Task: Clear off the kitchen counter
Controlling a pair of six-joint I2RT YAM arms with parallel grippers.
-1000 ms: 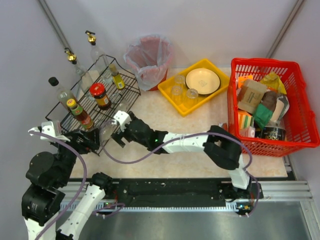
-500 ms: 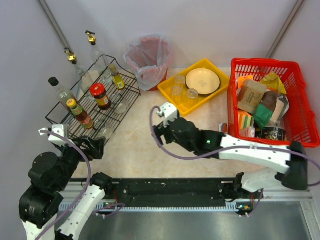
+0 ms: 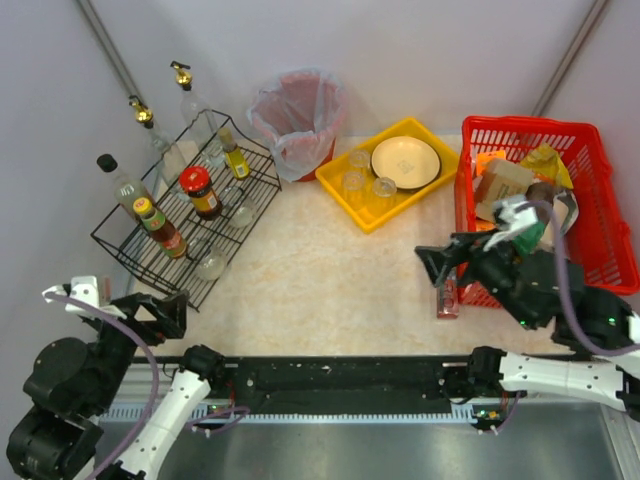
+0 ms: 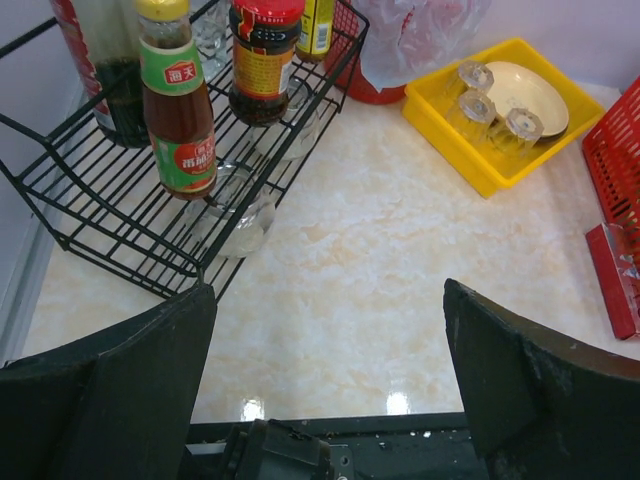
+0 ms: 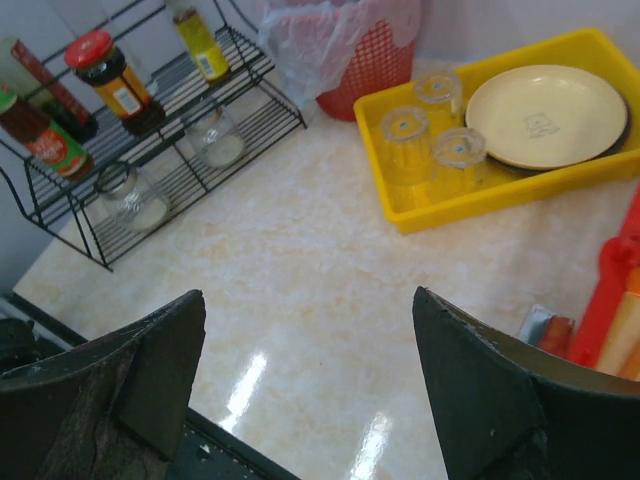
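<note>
Nearest first: the left gripper [image 4: 327,300] hangs over the near-left corner, just short of the wire rack [image 3: 258,165]. Its jaws are spread wide, nothing between them, touching nothing. The right gripper [image 5: 308,300] hovers at the near right, above the counter by the red basket [image 3: 463,200]. Its jaws are also wide apart and empty.

The kitchen counter [image 3: 320,270] is the marbled top under both arms, running from the near rail to the back wall. Its middle is bare.

One loose item shows: a small red packet [image 3: 447,297] lying on the counter against the basket's near-left corner, just below the right gripper. Label too small to read.

Farther back, things look sorted:
- sauce bottles [image 3: 160,225] and glass jars [image 3: 210,262] stand in the rack
- three glasses [image 3: 355,183] and a plate [image 3: 405,162] sit in the yellow tray [image 3: 343,205]
- a lined bin [image 3: 298,120] is at the back
- the basket is heaped with packaged goods

My read is that the task is nearly finished, with only the red packet left outside a container. It probably belongs in the basket beside it, and the right arm is the closer one.
</note>
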